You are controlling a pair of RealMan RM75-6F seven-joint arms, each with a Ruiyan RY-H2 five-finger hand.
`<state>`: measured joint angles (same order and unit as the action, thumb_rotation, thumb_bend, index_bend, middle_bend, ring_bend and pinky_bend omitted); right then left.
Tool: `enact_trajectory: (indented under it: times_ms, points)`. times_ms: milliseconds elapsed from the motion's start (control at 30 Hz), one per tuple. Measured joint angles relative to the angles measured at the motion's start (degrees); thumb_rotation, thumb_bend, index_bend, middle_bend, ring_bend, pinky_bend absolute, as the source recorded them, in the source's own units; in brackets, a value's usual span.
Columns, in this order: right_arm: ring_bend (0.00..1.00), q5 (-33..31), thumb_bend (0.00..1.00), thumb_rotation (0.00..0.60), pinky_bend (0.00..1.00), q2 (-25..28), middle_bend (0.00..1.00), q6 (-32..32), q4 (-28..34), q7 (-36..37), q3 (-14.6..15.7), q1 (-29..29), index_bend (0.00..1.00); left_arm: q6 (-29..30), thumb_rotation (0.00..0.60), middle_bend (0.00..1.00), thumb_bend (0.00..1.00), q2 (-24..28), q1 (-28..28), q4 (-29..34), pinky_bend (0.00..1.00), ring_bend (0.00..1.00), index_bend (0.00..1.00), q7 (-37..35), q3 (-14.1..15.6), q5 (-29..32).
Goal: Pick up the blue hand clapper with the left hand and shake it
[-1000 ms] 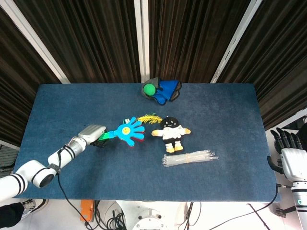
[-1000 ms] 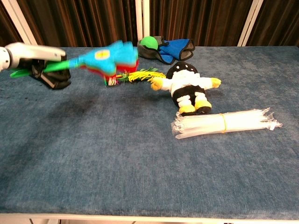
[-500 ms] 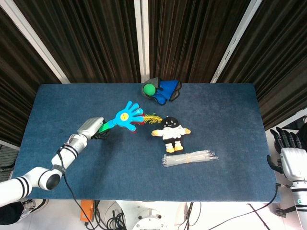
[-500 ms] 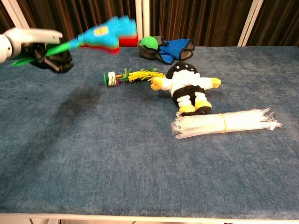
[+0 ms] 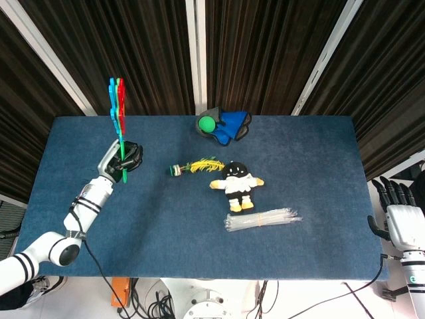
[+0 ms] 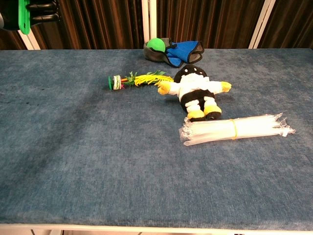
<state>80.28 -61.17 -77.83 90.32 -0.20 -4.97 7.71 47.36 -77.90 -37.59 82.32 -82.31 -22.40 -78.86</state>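
My left hand (image 5: 125, 158) grips the green handle (image 5: 123, 154) of the blue hand clapper (image 5: 117, 106), which stands nearly upright, edge-on, above the table's far left. In the chest view only the handle's green end (image 6: 23, 15) and the dark fingers (image 6: 43, 11) around it show at the top left corner. My right hand (image 5: 394, 214) hangs off the table's right edge with its fingers apart, holding nothing.
On the blue table (image 5: 133, 239) lie a yellow-green feathered toy (image 5: 194, 166), a black-and-white plush doll (image 5: 236, 184), a bundle of clear straws (image 5: 262, 220), and a blue pouch with a green ball (image 5: 224, 124) at the far edge.
My left hand swung the clapper up from a low slant over the feathered toy to nearly vertical, and moved back left. The right hand stayed still.
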Motion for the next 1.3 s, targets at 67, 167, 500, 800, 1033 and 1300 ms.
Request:
enact_trajectory:
  times_ms: [67,167,500,800,1033,1300]
  points:
    - [0.00,-0.12,0.33,0.600,0.00,-0.05,0.00,0.04,-0.03,-0.04,-0.01,0.00,0.00,0.17,0.600,1.00,0.70,0.13,-0.29,-0.96,1.00,1.00,1.00,0.03,0.96,-2.20]
    - [0.00,-0.14,0.33,0.600,0.00,-0.13,0.00,0.00,-0.19,-0.01,0.01,-0.05,0.00,-0.12,0.600,1.00,0.70,0.30,-1.16,-2.87,1.00,1.00,1.00,4.66,3.20,-6.30]
    - [0.00,0.31,0.33,0.600,0.00,0.10,0.00,-0.69,-0.45,1.05,0.17,-0.50,0.00,-10.62,0.600,1.00,0.70,0.71,-5.41,-6.86,1.00,1.00,1.00,52.73,11.07,-12.88]
    - [0.00,0.30,0.33,0.600,0.00,-0.08,0.00,-0.45,-0.56,0.60,0.20,-0.37,0.00,-18.69,0.600,1.00,0.70,1.63,-7.64,-5.74,1.00,1.00,1.00,78.52,14.22,-4.16]
    - [0.00,-0.03,0.33,0.600,0.00,-0.09,0.00,-0.17,-0.52,0.40,0.19,-0.35,0.00,-16.24,0.600,1.00,0.69,1.70,-5.80,-2.74,1.00,1.00,1.00,66.18,11.75,0.13]
    - [0.00,-0.14,0.33,0.600,0.00,-0.29,0.00,0.07,-0.58,0.36,0.20,-0.26,0.00,-7.02,0.600,1.00,0.69,0.14,-1.27,-1.23,1.00,1.00,1.00,31.10,5.12,1.92]
